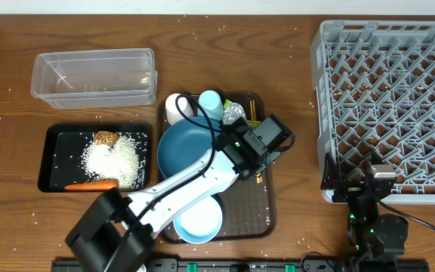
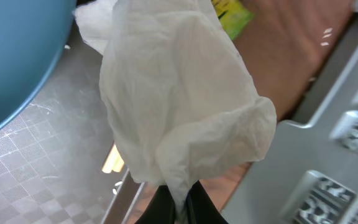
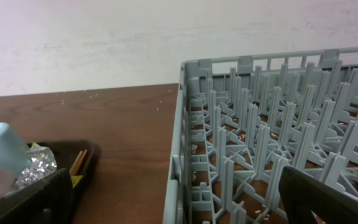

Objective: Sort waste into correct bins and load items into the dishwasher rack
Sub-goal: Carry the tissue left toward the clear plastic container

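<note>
**Left pincer point(image 2: 173, 204) pinches crumpled white tissue point(image 2: 185, 99) over the right edge of the brown serving tray point(image 2: 30, 168)**

In the left wrist view the tissue billows out from the pressed-together tips, with the large dark-blue round dish point(image 2: 11, 56) at frame left and the yellow-green packet point(image 2: 232, 15) at the top edge. From overhead, the arm reaches across the serving tray at centre frame, where the white cup point(image 1: 177, 107), light-blue cup point(image 1: 211, 100), crumpled foil ball point(image 1: 234, 113) and wooden chopsticks point(image 1: 252, 108) sit along the tray's upper edge. At left, the shallow black tray point(image 1: 57, 149) holds white rice grains point(image 1: 115, 159), a brown food lump point(image 1: 106, 138) and an orange carrot point(image 1: 91, 184). The clear tub point(image 1: 93, 75) lies above it. At lower right the right pincer point(image 1: 357, 185), spread wide, hovers at the lower edge of the grey dishwasher rack point(image 1: 391, 83) on the tabletop point(image 1: 293, 227).
</note>
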`<action>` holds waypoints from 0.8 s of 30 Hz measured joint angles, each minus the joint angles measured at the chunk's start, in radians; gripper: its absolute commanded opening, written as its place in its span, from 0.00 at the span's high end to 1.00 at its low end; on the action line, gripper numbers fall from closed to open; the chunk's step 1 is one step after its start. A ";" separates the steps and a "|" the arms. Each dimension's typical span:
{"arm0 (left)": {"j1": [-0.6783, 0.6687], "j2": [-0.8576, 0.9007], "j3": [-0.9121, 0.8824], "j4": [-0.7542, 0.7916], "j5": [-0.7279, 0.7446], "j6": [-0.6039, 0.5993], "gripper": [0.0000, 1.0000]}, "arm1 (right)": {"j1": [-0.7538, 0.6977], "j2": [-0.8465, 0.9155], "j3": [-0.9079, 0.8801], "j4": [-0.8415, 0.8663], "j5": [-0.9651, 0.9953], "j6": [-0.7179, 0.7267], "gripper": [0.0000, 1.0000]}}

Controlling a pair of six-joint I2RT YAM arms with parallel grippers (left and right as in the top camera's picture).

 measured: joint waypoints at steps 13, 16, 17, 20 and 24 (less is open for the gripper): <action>0.181 -0.095 0.000 0.000 -0.198 0.019 0.94 | 0.000 0.000 0.000 0.000 0.000 0.000 0.01; 0.283 -0.097 0.000 0.005 -0.220 0.035 0.94 | 0.000 0.000 0.000 0.000 0.000 0.000 0.01; 0.323 -0.097 0.000 0.016 -0.228 0.046 0.94 | 0.000 0.000 0.000 0.000 0.000 0.000 0.01; 0.422 -0.097 0.000 0.071 -0.241 0.082 0.94 | 0.000 0.000 0.000 0.000 0.000 0.000 0.01; 0.570 -0.097 0.000 0.139 -0.255 0.135 0.94 | 0.000 0.000 0.000 0.000 0.000 0.000 0.01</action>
